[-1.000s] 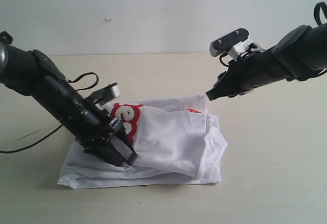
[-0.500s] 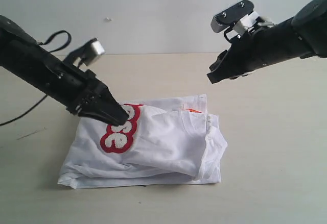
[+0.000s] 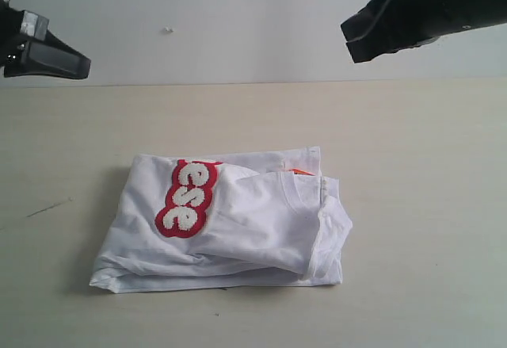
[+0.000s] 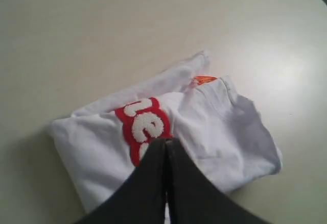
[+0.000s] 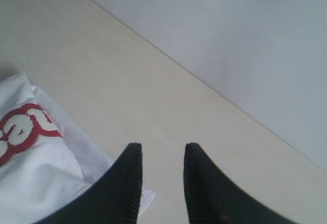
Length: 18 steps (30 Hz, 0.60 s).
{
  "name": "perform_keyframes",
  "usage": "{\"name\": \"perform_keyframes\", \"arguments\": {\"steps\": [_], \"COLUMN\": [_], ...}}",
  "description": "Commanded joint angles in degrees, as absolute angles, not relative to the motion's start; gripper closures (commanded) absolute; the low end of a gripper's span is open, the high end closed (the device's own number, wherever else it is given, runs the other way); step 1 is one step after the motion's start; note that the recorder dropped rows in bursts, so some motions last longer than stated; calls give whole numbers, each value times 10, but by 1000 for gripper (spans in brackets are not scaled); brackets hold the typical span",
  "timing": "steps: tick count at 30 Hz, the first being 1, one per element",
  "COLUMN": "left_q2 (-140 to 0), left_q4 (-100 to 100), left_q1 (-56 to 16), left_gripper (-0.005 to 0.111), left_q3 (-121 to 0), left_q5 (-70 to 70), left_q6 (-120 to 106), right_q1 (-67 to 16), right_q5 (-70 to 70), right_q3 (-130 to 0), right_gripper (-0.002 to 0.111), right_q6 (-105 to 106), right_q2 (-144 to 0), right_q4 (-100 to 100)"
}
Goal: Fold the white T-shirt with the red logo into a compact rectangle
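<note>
The white T-shirt (image 3: 238, 221) lies folded into a rough rectangle on the table, wrinkled, with a short stretch of the red logo (image 3: 188, 197) showing on its upper left part and an orange neck tag (image 3: 301, 171) peeking out at the back. The left wrist view looks down on the white T-shirt (image 4: 214, 117) and the red logo (image 4: 145, 127). My left gripper (image 4: 167, 141) is shut with nothing in it, raised high at the far left (image 3: 79, 69). My right gripper (image 5: 162, 150) is open and empty, lifted at the upper right (image 3: 354, 40), clear of the cloth.
The pale wooden table (image 3: 428, 205) runs to a light wall (image 3: 238, 15) at the back. A small dark scratch (image 3: 47, 208) marks the table left of the shirt.
Both arms have lifted off and pulled back: the left gripper left the shirt's left side and rose up-left, the right rose up-right. The shirt's left flap now lies flat with the logo showing.
</note>
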<state>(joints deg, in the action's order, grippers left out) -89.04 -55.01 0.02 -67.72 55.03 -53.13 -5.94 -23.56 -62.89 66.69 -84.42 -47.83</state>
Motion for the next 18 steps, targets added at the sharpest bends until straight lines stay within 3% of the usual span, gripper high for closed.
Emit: {"name": "perform_keyframes", "arguments": {"steps": [1, 8, 18], "left_q2": [-828, -645, -373], "left_q4": [-544, -570, -589], "left_q1": [2, 0, 0], "left_gripper": [107, 107, 107], "left_q3": [-611, -450, -274], "left_q5": [477, 290, 235], "left_q6": [-527, -538, -552], "right_q1": [-60, -60, -60], "right_q5": [-214, -168, -137], "right_q3": [-588, -491, -349], "right_gripper": [78, 78, 78], "right_q6": [663, 662, 663], "right_q2": [-793, -661, -442], "right_q4": [-475, -487, -575]}}
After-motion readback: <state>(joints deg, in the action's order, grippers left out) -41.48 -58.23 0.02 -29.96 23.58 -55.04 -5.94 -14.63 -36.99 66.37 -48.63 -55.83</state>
